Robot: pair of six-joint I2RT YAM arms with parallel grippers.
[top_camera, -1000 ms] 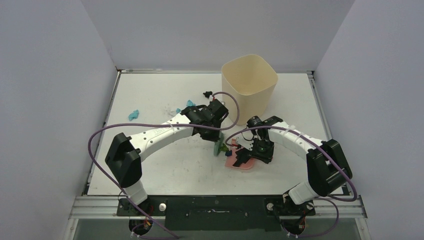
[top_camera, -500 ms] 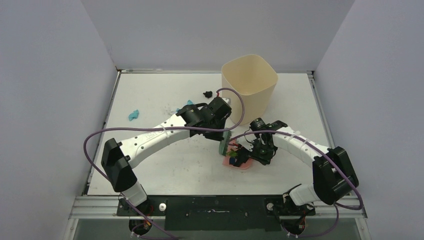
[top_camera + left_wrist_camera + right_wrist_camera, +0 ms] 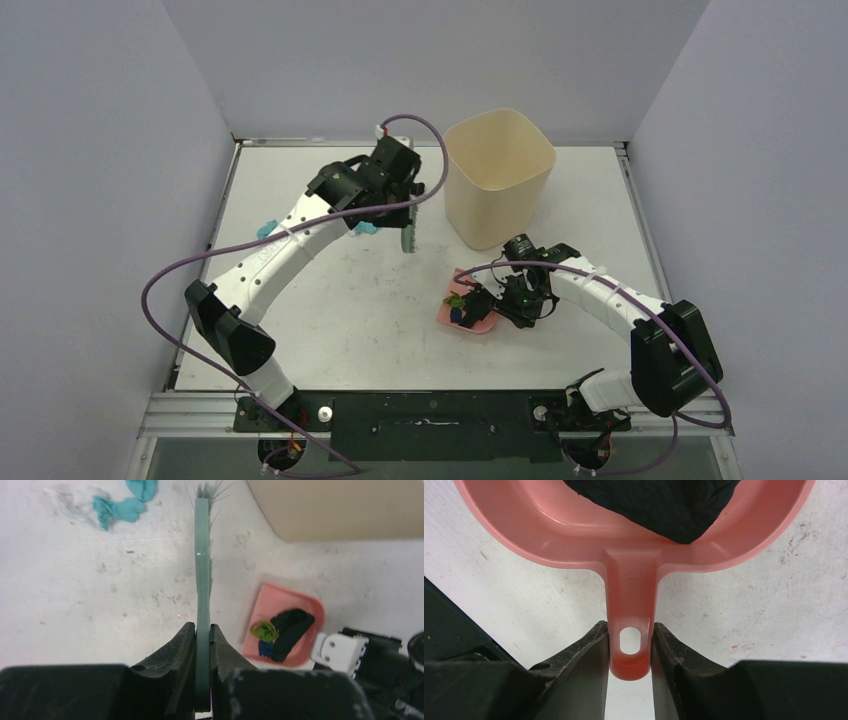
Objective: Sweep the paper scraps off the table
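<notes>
Mid-sweep: left fingers clamp a green plastic brush near teal crumpled paper scraps; right fingers pinch a loaded pink dustpan, likely awaiting them.

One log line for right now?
left tool: shut on brush | right tool: shut on dustpan | dustpan: scraps inside | table: teal scraps unswept

The white and black left arm stretches far forward, bent at the elbow, with its wrist turned to the right. Its black two-finger left gripper is squeezed tight on a flat green brush. The white and black right arm curls in low toward the middle. Its black right gripper pinches the handle of a pink plastic dustpan from both sides.
</notes>
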